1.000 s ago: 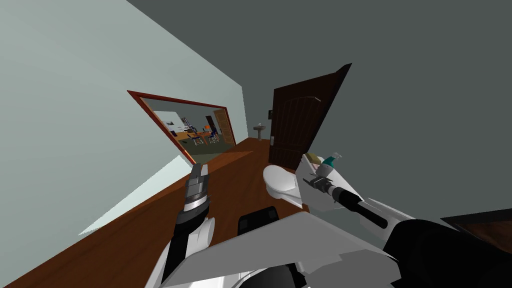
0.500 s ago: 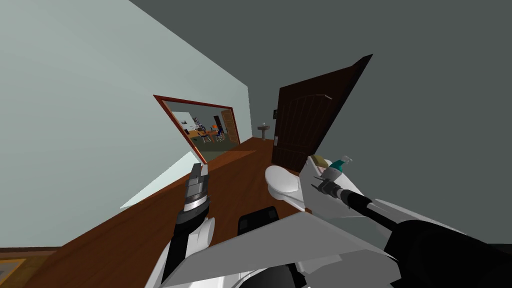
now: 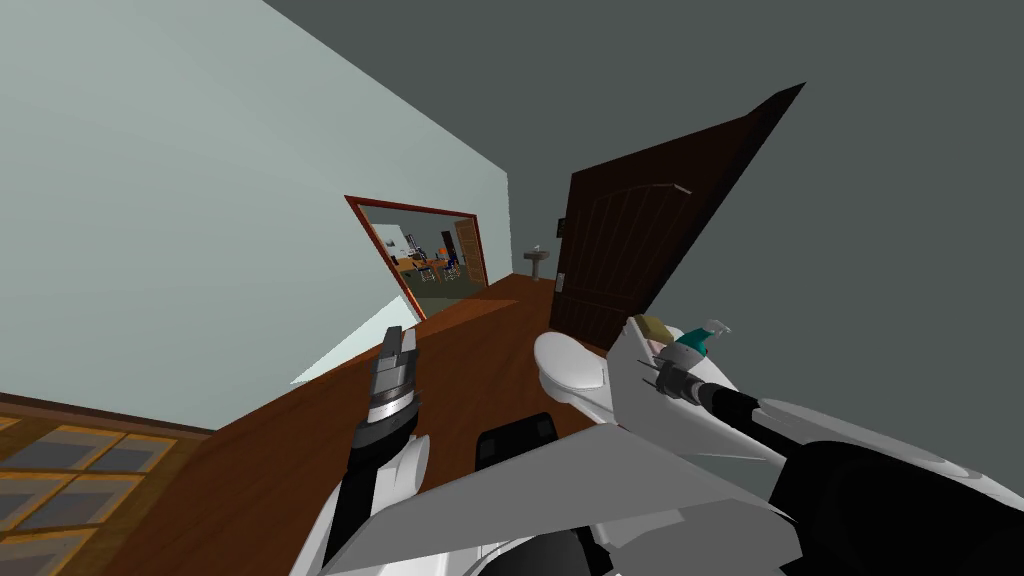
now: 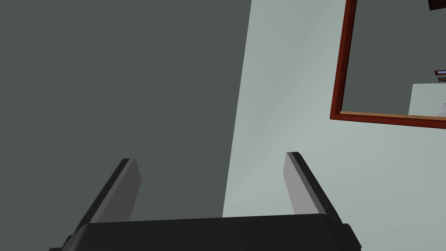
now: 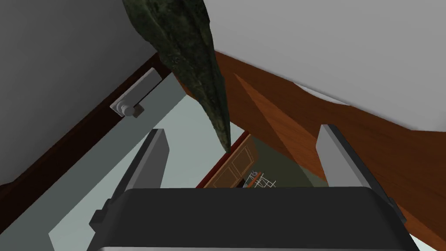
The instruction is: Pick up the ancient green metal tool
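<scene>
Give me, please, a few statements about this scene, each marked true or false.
The right gripper is open. True.
The green tool is clamped between its fingers. False: the tool's pointed tip lies in the gap, apart from both.
The left gripper is shut. False: it is open.
A teal bottle stands close to the right gripper. True.

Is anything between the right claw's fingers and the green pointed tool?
Nothing. In the right wrist view the right claw stands open, and the pointed tip of the dark green tool sits between its fingers, bare gaps on both sides.
</scene>
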